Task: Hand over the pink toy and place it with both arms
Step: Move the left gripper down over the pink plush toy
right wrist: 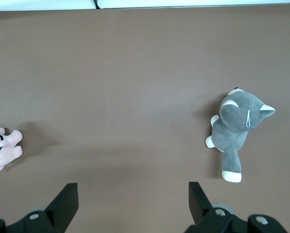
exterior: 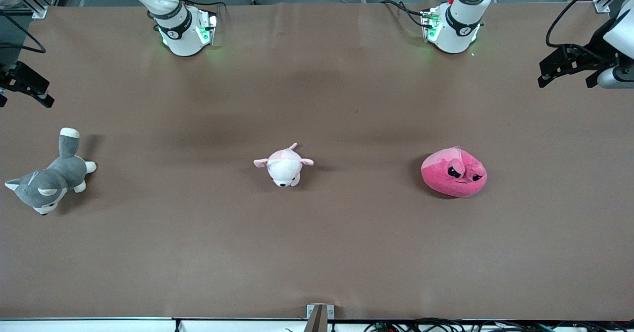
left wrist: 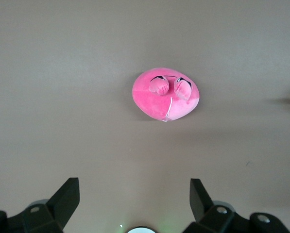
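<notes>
front: pink toy (exterior: pixel 454 172) lies on table (exterior: pixel 317 252) toward left arm's end; left gripper (exterior: pixel 564 67) up at that end, nearer arm; right gripper (exterior: pixel 25 82) waits.
left wrist: fingers (left wrist: pixel 67 196) spread wide, empty; toy ahead between them.
right wrist: fingers (right wrist: pixel 67 199) released, empty; grey dog (right wrist: pixel 238 128) below.

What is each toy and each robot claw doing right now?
pink toy: lying on the table, untouched.
pale pink-and-white plush: lying mid-table, untouched.
grey-and-white plush dog: lying on its side.
left gripper: open, empty, above the table.
right gripper: open, empty, above the table.
</notes>
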Action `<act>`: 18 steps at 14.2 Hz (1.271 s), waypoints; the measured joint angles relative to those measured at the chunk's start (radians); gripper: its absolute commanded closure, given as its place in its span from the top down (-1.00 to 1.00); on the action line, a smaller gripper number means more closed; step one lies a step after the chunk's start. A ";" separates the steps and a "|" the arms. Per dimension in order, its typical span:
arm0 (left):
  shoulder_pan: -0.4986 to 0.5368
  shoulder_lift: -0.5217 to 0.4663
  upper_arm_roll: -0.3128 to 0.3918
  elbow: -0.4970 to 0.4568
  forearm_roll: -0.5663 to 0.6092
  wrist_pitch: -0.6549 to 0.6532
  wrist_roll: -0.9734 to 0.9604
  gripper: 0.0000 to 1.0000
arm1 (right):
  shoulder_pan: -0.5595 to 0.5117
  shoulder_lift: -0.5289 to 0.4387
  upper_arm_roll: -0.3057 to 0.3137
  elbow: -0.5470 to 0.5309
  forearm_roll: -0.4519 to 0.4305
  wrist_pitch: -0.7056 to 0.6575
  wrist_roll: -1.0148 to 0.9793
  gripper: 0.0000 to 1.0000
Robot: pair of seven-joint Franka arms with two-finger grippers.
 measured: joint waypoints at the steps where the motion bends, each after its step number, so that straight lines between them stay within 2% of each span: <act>1: 0.000 0.001 0.000 0.000 0.000 0.000 0.000 1.00 | 0.000 0.000 0.000 0.000 0.000 0.000 0.000 1.00; 5: 0.002 0.010 0.001 0.002 0.000 0.000 0.000 1.00 | 0.000 0.000 0.000 0.000 0.000 0.000 0.000 1.00; 9: 0.008 0.073 0.005 0.008 0.000 0.022 0.000 1.00 | 0.000 0.000 0.000 0.000 0.000 0.000 0.000 1.00; 12: 0.007 0.146 0.002 -0.012 0.000 0.133 -0.001 1.00 | 0.000 0.000 0.000 0.001 0.000 0.000 0.000 1.00; 18: 0.008 0.256 0.002 -0.136 0.000 0.397 -0.054 1.00 | 0.000 0.007 -0.001 0.000 0.000 0.020 0.000 1.00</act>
